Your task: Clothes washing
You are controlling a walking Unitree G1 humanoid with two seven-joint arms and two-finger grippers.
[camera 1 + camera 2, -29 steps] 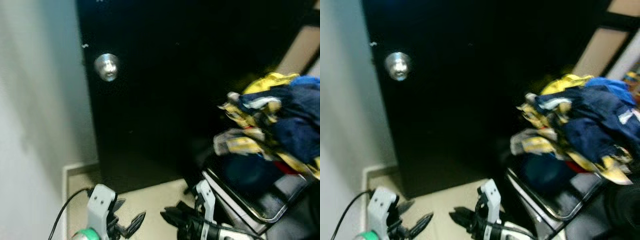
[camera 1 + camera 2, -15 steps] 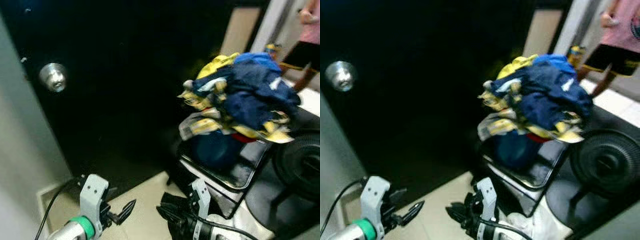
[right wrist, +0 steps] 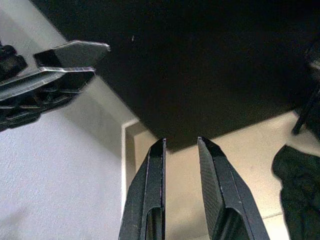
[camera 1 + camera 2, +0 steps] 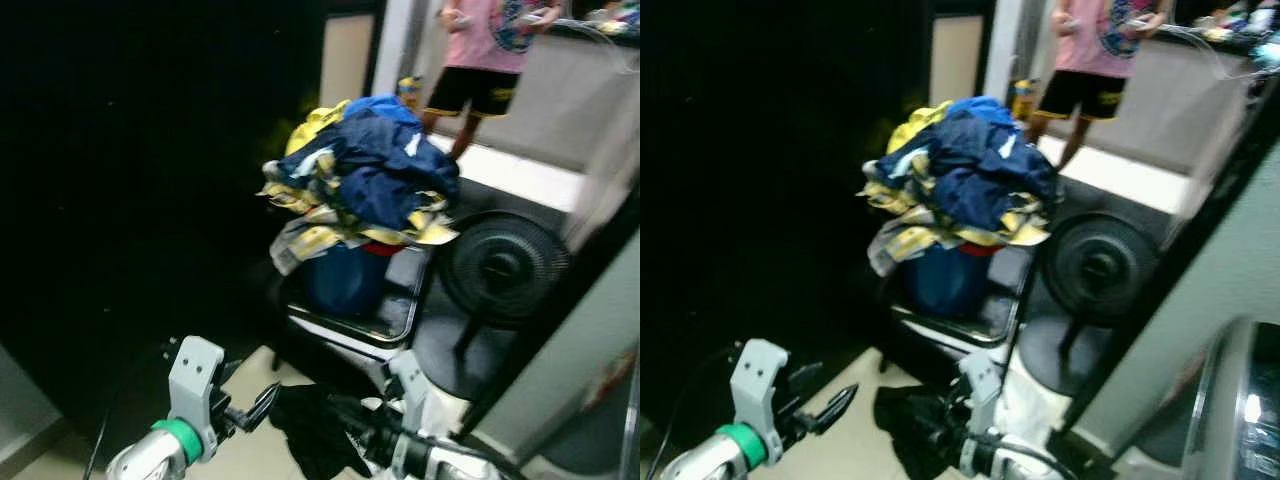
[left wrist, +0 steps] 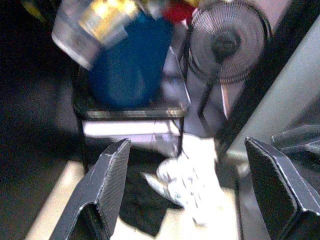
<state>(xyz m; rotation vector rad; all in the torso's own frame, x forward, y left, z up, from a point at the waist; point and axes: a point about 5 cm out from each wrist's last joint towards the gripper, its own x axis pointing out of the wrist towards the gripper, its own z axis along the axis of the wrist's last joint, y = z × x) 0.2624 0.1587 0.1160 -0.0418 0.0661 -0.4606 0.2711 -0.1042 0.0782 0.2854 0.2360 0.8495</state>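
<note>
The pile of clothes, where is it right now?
In the left eye view the pile of clothes sits ahead, centre, heaped on a blue basket on a low stand, just left of a black floor fan.

Looking like a lived-in home, some back hallway: laundry heap (image 4: 355, 185) spilling over a blue basket (image 5: 131, 62) on a metal stand (image 4: 395, 325), floor fan (image 4: 503, 267) standing beside it, dark door (image 3: 210, 65), beige tiled floor (image 3: 250, 150), person (image 4: 482, 55) standing in back.
</note>
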